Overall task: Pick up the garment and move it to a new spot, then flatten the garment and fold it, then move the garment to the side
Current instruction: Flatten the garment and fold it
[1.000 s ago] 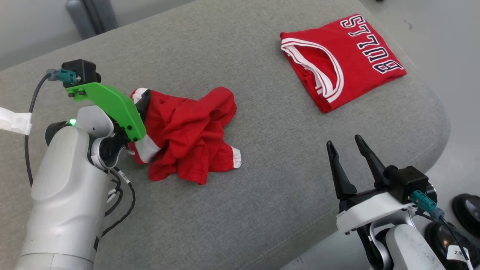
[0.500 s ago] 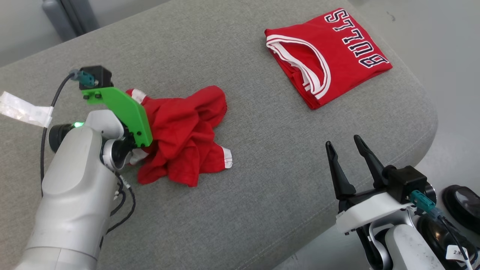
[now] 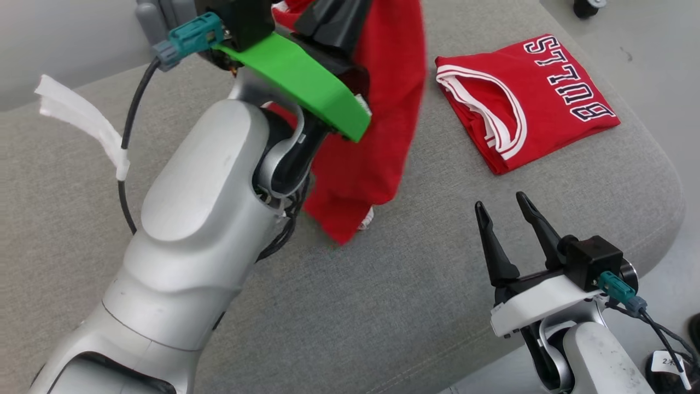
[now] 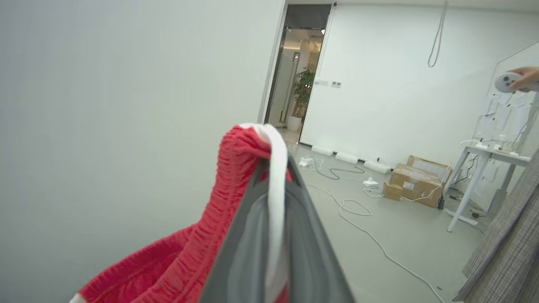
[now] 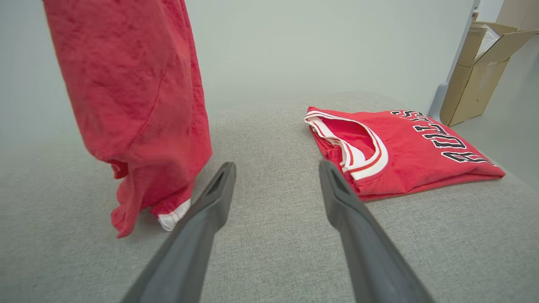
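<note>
The red garment (image 3: 377,137) with white trim hangs from my left gripper (image 3: 328,11), raised high over the grey cushion (image 3: 383,306). In the left wrist view the left gripper (image 4: 273,155) is shut on the garment's bunched red and white edge (image 4: 240,168). The right wrist view shows the garment (image 5: 134,84) hanging long, its lower end reaching the cushion (image 5: 273,252). My right gripper (image 3: 500,201) stands open and holds nothing at the cushion's near right. Seen from its own wrist, the right gripper (image 5: 277,165) points between the hanging cloth and a folded jersey.
A folded red jersey with dark lettering (image 3: 525,98) lies at the cushion's far right, near the edge (image 5: 400,147). A cardboard box (image 5: 480,63) stands beyond it. A person's hand with a controller (image 4: 513,80), a table (image 4: 484,168) and floor cables show across the room.
My left gripper has shut on the garment and lifted it off the cushion, so it now hangs down. The camera has shifted. The right gripper has kept still.
</note>
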You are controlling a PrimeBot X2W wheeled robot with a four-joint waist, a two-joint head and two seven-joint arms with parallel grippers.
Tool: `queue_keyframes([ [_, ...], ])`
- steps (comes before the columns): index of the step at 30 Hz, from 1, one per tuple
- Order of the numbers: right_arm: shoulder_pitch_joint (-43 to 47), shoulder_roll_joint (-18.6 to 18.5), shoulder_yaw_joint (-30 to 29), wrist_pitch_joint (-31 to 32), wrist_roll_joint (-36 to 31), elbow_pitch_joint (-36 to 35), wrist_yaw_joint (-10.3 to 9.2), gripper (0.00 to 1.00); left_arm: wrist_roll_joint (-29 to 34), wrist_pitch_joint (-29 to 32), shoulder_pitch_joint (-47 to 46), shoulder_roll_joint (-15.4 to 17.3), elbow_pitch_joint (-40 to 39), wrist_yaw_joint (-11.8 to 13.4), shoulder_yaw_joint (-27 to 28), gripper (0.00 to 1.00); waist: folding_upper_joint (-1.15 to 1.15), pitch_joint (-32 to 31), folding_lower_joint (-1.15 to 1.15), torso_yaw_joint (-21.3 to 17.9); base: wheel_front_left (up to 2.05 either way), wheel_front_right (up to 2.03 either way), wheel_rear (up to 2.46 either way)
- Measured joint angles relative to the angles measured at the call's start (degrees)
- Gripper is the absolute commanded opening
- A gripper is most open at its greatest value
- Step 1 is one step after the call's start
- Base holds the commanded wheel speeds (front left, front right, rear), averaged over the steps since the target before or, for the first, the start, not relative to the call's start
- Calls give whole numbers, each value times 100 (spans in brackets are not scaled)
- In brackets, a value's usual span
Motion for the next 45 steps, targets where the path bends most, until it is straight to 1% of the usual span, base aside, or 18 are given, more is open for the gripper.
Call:
queue_keyframes([
  [2,-1,-8,-1,2,2,11,0,100,-357,-305,-79,16,-290,-2,-154,0,0,-59,0,68,0,0,0],
  [4,5,-15,-25,19,1,8,0,100,-552,-546,-141,96,-453,-2,-237,0,0,-102,0,134,0,0,0],
  [7,26,-26,-67,35,1,-7,0,100,-776,-781,-174,269,-454,-2,-278,0,0,-152,0,250,0,0,0],
  [9,58,-31,-96,43,0,-34,0,100,-889,-856,-55,404,-268,-2,-265,0,0,-172,0,344,0,0,0],
  [12,71,-31,-91,69,-2,-78,0,100,-890,-856,444,702,318,10,-364,0,0,-175,0,490,0,0,0],
  [13,70,-31,-90,80,-3,-87,0,100,-882,-851,662,806,582,51,-374,0,0,-172,0,544,0,0,0],
  [16,68,-51,-87,97,-3,-99,0,100,-869,-846,1177,1024,1341,286,-386,0,0,-158,0,699,0,0,0],
  [19,63,-74,-77,118,-3,-115,0,100,-918,-831,1564,1092,1956,457,-378,0,0,-145,0,855,0,0,0],
  [22,60,-79,-77,140,-10,-144,0,100,-1032,-779,1816,1099,2386,625,-332,0,0,-135,0,1003,0,0,0],
  [23,61,-81,-83,163,-12,-156,0,100,-1121,-673,1879,1095,2510,695,-300,47,0,-134,0,1052,0,0,0],
  [24,61,-86,-90,168,-23,-172,0,100,-1171,-528,1929,1101,2610,745,-304,100,0,-133,0,1091,0,0,0],
  [29,63,-118,-119,185,-43,-209,0,100,-1138,-352,1936,1281,2691,978,-300,100,0,-133,0,1268,0,0,0],
  [31,63,-118,-98,204,-43,-211,0,100,-1088,-256,1809,1358,2606,1067,-323,100,0,-140,0,1286,0,0,0],
  [33,63,-113,-57,219,-42,-210,0,100,-1054,-114,1612,1404,2447,1098,-354,100,0,-147,0,1252,0,0,0],
  [36,62,-108,0,218,-29,-198,0,100,-1072,309,1366,1338,2242,1094,-411,100,0,-156,0,1144,0,0,0],
  [40,41,-98,73,185,1,-158,0,100,-1347,1148,1106,1084,2190,1073,-485,100,0,-161,0,902,0,0,0],
  [43,13,-77,113,158,9,-134,0,100,-1434,1673,929,980,2321,1160,-571,100,0,-152,0,665,0,0,0],
  [45,-14,-52,151,123,15,-120,0,100,-1428,1803,783,989,2429,1269,-595,100,0,-134,0,492,0,0,0],
])
